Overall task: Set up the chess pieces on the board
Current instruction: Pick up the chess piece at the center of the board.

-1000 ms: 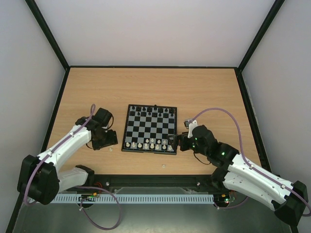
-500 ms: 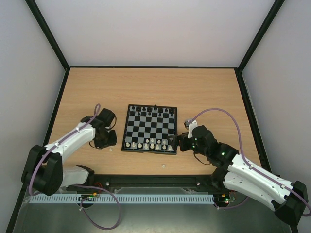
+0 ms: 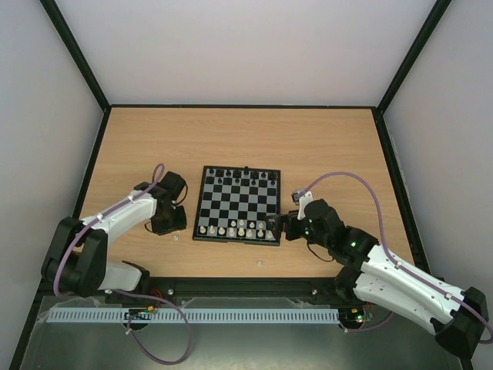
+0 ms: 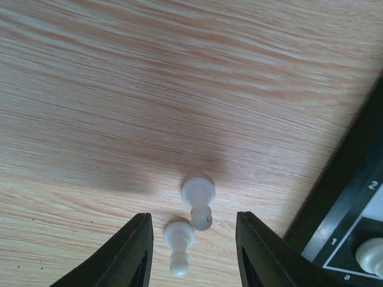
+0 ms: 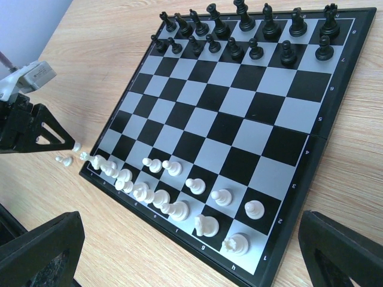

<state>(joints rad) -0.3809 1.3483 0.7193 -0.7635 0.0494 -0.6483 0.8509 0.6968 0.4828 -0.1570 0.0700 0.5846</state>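
Note:
The board (image 3: 237,223) lies mid-table, its far rows filled with black chess pieces (image 5: 239,30) and its near rows with white ones (image 5: 173,203). Left of the board, two white pawns (image 4: 197,200) (image 4: 178,242) lie on the wood. My left gripper (image 4: 194,251) is open just above them, one black finger (image 4: 134,251) on each side, touching neither. In the top view this left gripper (image 3: 173,227) sits by the board's near-left corner. My right gripper (image 5: 188,257) stands wide open and holds nothing, at the board's near-right corner (image 3: 286,226).
A lone white piece (image 3: 259,264) lies on the wood near the table's front edge, below the board. The right wrist view shows the left gripper (image 5: 24,125) and both loose pawns (image 5: 70,152) beside the board's frame (image 5: 179,238). Walls enclose the table.
The left arm's elbow has swung in toward the table while its gripper stayed beside the board's left edge. The right arm has not moved.

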